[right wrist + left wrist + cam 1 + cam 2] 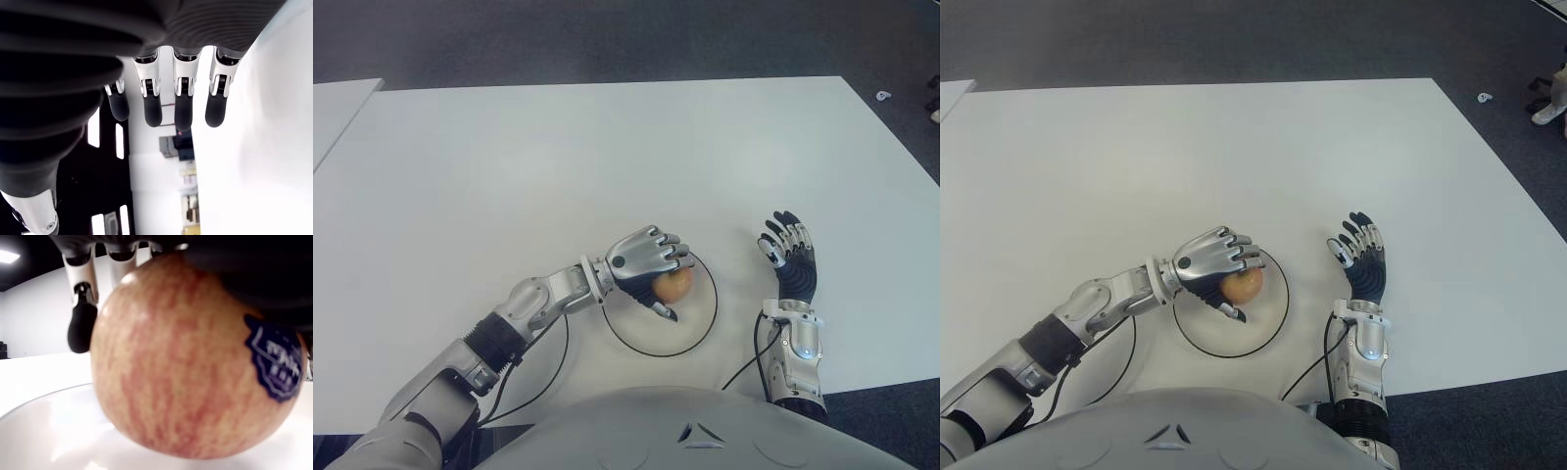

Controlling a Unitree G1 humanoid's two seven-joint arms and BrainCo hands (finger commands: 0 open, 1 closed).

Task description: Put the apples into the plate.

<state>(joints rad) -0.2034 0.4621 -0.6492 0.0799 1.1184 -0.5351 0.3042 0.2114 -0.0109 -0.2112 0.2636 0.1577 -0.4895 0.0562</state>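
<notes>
Just below the centre of the eye views, the left hand is curled over a reddish apple and grasps it inside the rim of the white plate on the desk; the wrist view shows the apple low over the plate's surface, though contact cannot be told. The placing step looks nearly done, so the next move calls for letting the fingers loosen and lifting clear without rolling the fruit. The right hand shows beside the plate to its right, fingers spread and holding nothing.

Table bare beyond plate; right hand just beside plate
</notes>
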